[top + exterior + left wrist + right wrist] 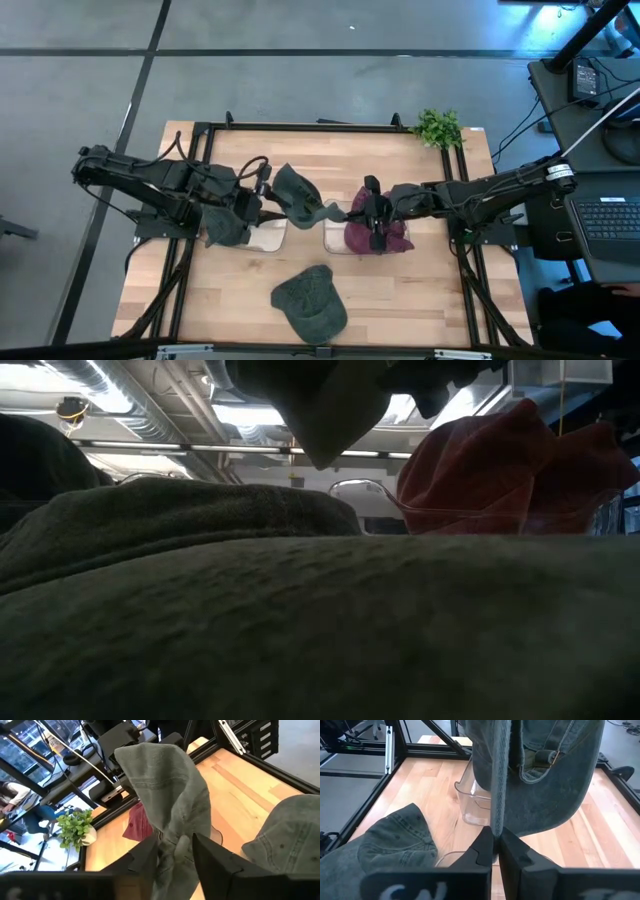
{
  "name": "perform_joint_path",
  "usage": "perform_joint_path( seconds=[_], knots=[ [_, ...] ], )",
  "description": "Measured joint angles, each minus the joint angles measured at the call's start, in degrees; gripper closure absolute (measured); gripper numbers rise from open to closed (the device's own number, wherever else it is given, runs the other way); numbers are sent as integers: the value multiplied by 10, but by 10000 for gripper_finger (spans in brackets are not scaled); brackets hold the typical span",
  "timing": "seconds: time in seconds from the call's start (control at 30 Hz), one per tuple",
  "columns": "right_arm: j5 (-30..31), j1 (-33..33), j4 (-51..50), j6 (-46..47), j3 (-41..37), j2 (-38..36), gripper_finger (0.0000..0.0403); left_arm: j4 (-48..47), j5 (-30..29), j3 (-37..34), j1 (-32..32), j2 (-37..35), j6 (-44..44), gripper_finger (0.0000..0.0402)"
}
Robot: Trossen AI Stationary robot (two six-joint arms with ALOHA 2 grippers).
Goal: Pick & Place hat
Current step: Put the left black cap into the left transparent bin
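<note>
Overhead lighting even, soft shadows on table [400,290]. Low view dim, blurred dark cloth [300,630] fills foreground; ceiling lights [240,415] glare behind. Wrist views sharp

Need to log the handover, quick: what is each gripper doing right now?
Left gripper: closing on the green hat, held in the air.
Right gripper: shut on the same hat's edge.

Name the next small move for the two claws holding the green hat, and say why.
Probably the right claw should let go: both it and the left claw pinch the same green hat, stretched in the air between the clear bins, so one must release before it can be placed.
</note>
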Motion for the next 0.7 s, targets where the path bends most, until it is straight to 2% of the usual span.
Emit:
perform_joint_path(
  seconds=[0.2,0.4,0.53,0.7],
  knots=[
    [0,0,0,1,0,0,388,0,0,0,0,0,-12,375],
    [-4,2,0,14,0,0,369,0,-35,0,0,0,-77,379],
    [-36,5,1,-31,0,0,351,0,-71,0,0,-1,-125,379],
    [-39,3,-25,-45,13,-10,296,-24,-106,35,0,0,-198,379]
  ],
)
